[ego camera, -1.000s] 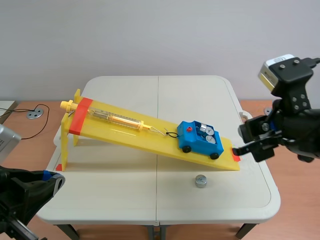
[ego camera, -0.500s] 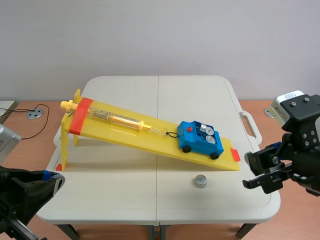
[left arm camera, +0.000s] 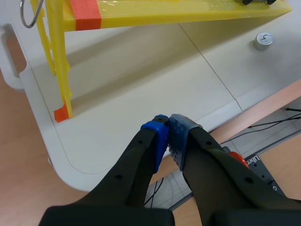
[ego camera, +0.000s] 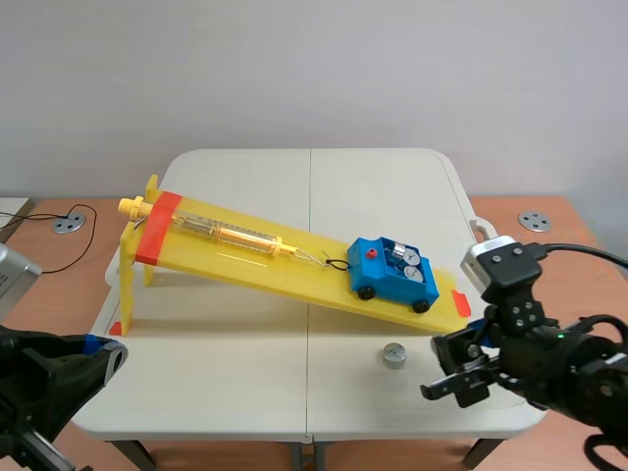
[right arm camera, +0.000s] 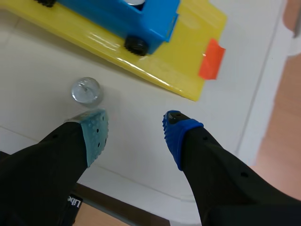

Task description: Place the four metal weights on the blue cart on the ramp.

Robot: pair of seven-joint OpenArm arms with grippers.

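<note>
Left gripper [left arm camera: 168, 135] is pinched shut on nothing, hanging over the near edge of the table [ego camera: 226, 392]. Right gripper [right arm camera: 134, 134] is partly open and empty, with the one loose metal weight [right arm camera: 85, 90] just ahead of one finger. Past that is the yellow ramp [ego camera: 245, 257]. One blue cart [ego camera: 391, 279] sits near its low end, carrying at least two weights [ego camera: 404, 258]. Higher up the ramp lies one clear tube [ego camera: 226, 233].
</note>
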